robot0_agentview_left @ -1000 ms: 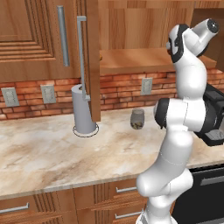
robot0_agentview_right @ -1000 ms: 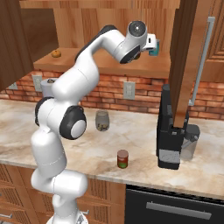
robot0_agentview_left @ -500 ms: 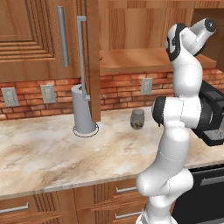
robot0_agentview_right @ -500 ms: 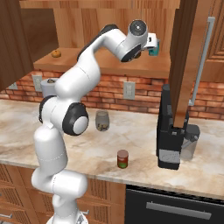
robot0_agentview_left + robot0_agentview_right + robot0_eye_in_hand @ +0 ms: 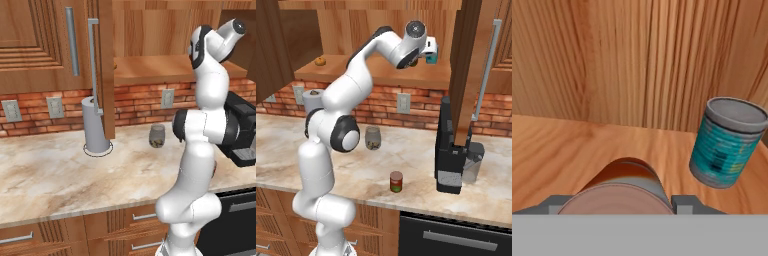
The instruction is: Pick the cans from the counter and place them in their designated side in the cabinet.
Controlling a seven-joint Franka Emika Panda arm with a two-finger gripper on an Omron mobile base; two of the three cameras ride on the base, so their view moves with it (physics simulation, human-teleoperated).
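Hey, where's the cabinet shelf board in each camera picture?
Left base view: shelf board upper centre, left of the arm.
Right base view: upper left to centre, behind the arm.
Hand view: lower half, under the teal can.
Shared landmark: back panel above it.

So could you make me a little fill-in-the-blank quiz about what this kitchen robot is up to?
1. The fingers hold a red can over the cabinet ____.
2. The can beside it on the shelf is ____ in colour.
3. Another red can stands on the ____.

Missing words: shelf; teal-blue; counter
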